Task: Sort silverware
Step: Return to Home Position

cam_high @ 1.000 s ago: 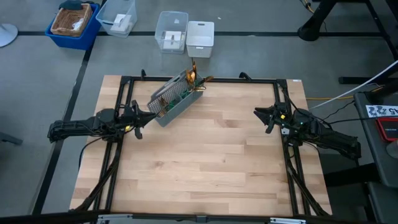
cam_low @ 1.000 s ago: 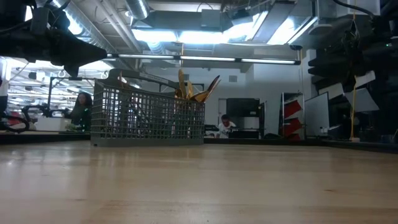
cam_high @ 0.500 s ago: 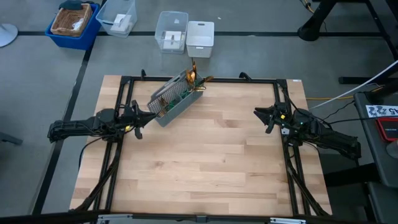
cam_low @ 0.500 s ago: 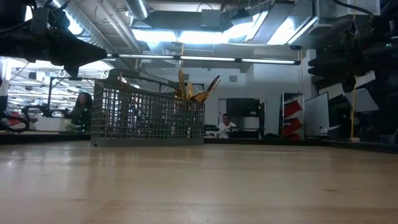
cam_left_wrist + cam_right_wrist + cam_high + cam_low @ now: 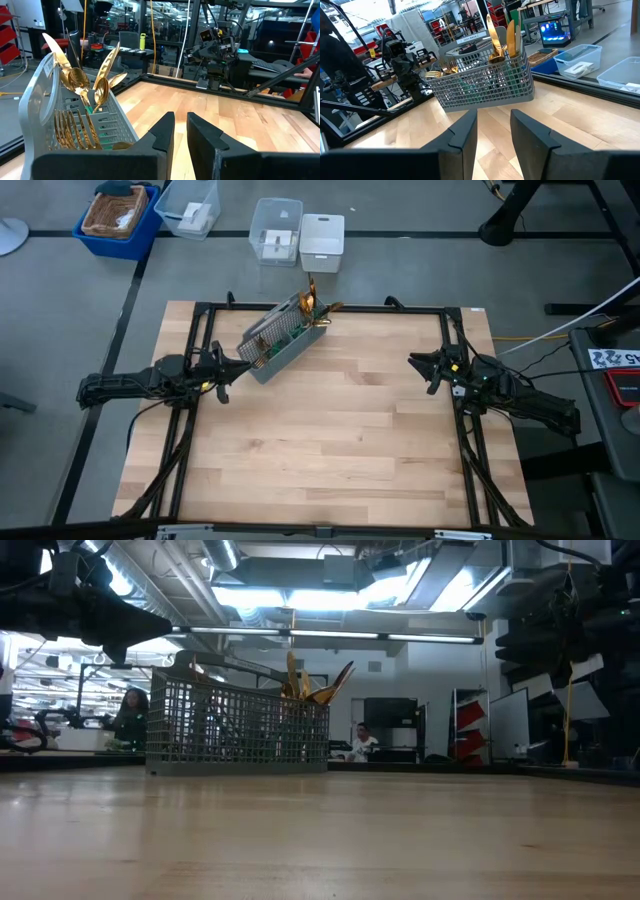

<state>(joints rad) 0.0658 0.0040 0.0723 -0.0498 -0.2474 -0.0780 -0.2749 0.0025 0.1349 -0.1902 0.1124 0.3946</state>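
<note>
Table notes for you, operator:

- The silverware (image 5: 312,302) is all in the grey mesh basket (image 5: 283,340). None shows on the table (image 5: 330,440).
- The basket sits slantwise on the far left part of the table, close to the far rail of the black frame (image 5: 200,310).
- Gold heads stand up above the basket's rim at the end nearest that far rail. A few lean outward.
- In the left wrist view, spoon bowls and blades rise high, while forks sit lower behind the mesh, nearer the camera. You cannot count the compartments from here.
- The left gripper (image 5: 238,364) is raised at the table's left side, just beside the basket's near end. Whether it touches the mesh cannot be told. Its fingers are parted by a narrow slit and hold nothing.
- The right gripper (image 5: 425,368) lies at the right side, well apart from the basket, pointing toward it across the wood. Its fingers are parted more widely and also hold nothing.
- On the floor beyond the far edge stand:
  - a blue bin (image 5: 120,215) with a wicker tray in it
  - a clear tub (image 5: 190,205) beside the bin
  - a second clear tub (image 5: 277,230)
  - a white lidded box (image 5: 322,240) behind the basket
- At the right, cables (image 5: 560,330) run toward the right arm.
- In the low view, a person (image 5: 362,740) sits far back in the room, and another person (image 5: 130,715) shows at the left, behind the basket.
</note>
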